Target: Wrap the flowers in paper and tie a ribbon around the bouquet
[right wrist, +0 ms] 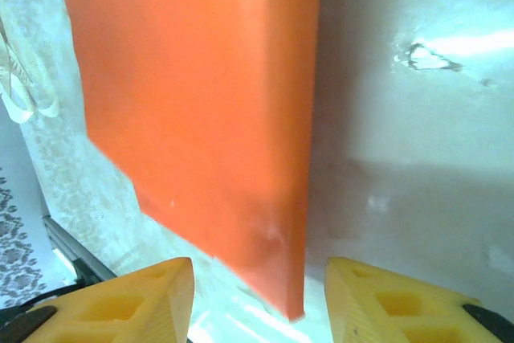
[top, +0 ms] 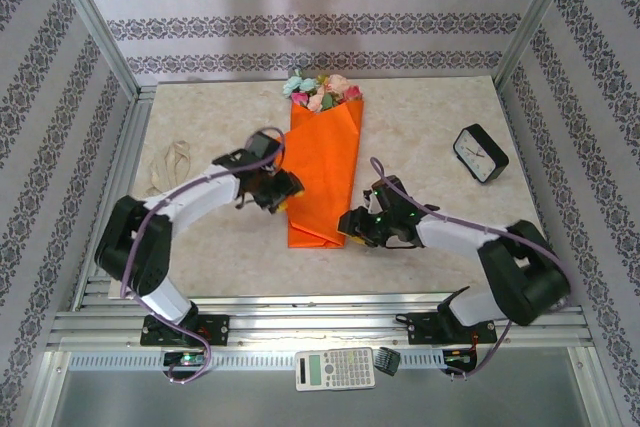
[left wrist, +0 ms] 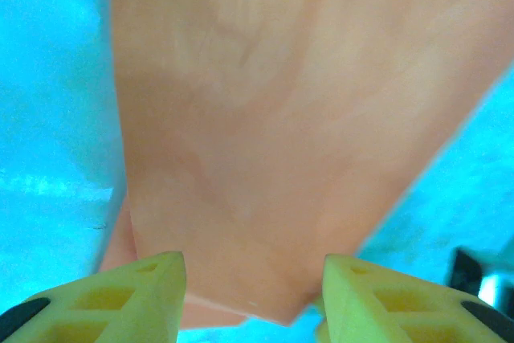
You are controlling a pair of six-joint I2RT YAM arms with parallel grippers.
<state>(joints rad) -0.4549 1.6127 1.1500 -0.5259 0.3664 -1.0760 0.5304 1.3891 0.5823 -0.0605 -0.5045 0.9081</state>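
Your left gripper (left wrist: 253,271) has its two yellow fingers (left wrist: 136,295) held apart, and they pinch nothing. The narrow end of the bouquet (top: 322,172), a long cone of bright orange thin paper (left wrist: 281,118), lies just in front of them. Its corner pokes into the gap between them, but they do not squeeze it.

Your right gripper (right wrist: 257,271) is the same. Its fingers are apart and empty, and the near corner of the cone sits just ahead of the gap between them.

The wrapping part looks done. The paper is folded round the small bunch of pink, peach and light-blue pretend flowers (top: 320,92). Their heads peek out at the wide end, far ahead of both sets of fingers. The cone lies flat on the pale marbled table (top: 430,107), and no one is holding it.

The tying part is not started. The long thin beige cloth ribbon (top: 172,160) lies in loose loops well off to the left of your left fingers, touching nothing else. I think you must go and fetch it next, then get it round the narrow part of the cone.
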